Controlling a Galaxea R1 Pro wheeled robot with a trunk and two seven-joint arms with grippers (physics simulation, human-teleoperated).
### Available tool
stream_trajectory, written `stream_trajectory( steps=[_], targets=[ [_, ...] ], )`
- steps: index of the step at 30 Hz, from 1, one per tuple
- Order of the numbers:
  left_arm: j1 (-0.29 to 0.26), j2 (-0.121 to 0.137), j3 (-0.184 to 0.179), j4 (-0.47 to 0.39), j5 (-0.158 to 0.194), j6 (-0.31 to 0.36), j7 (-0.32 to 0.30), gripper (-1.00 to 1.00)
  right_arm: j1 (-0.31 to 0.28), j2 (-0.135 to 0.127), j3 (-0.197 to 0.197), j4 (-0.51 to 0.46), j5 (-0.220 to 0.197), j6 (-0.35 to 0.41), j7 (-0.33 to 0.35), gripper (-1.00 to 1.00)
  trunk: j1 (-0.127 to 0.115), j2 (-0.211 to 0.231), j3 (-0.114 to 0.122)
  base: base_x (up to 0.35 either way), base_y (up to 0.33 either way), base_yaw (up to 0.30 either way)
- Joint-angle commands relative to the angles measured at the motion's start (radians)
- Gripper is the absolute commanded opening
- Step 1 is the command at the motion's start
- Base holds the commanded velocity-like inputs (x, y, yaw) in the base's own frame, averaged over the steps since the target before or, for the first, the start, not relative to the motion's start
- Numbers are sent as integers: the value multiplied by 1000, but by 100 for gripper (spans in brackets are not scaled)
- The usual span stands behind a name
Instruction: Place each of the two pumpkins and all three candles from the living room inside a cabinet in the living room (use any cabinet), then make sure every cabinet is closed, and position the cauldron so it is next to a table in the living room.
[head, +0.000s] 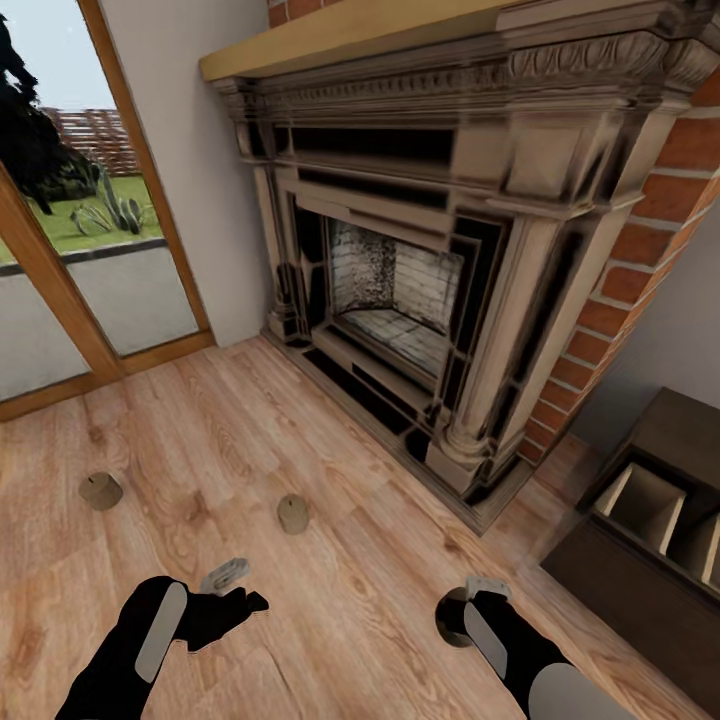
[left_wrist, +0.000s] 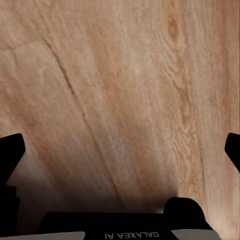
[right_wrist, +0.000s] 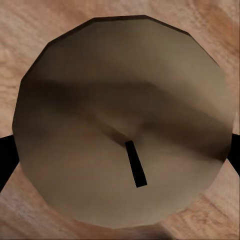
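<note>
Two squat olive-grey candles stand on the plank floor, one at the left (head: 100, 490) and one nearer the middle (head: 292, 513). A third candle (right_wrist: 125, 125) sits right under my right gripper (right_wrist: 120, 160), its black wick up and a dark fingertip (right_wrist: 6, 160) at each side of it. In the head view that gripper (head: 480, 592) hangs low over the dark round candle (head: 450, 618). My left gripper (head: 235, 588) hovers open over bare floor, a little short of the middle candle. The dark-brown cabinet (head: 640, 590) stands at the right with a drawer open, beige inside (head: 645, 505).
A large carved fireplace (head: 400, 290) with a brick surround fills the far wall. A glass door with a wooden frame (head: 60, 290) is at the left. Open plank floor (head: 330, 600) lies between my arms.
</note>
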Motion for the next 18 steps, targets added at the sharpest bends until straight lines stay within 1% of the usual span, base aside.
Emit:
stream_trajectory(
  steps=[1,8,11,18],
  targets=[
    [0,0,0,0,0,0,0,100,0,0,0,-1,1,-1,0,-100,0,0,0,198,100,0],
    [0,0,0,0,0,0,0,100,0,0,-1,-2,1,-1,1,-100,0,0,0,197,99,21],
    [0,0,0,0,0,0,0,100,0,0,0,-2,0,0,1,-100,0,0,1,197,87,202],
    [0,-2,-1,0,-1,-3,5,100,0,1,0,-2,1,0,-2,-100,0,0,2,197,19,269]
  ],
)
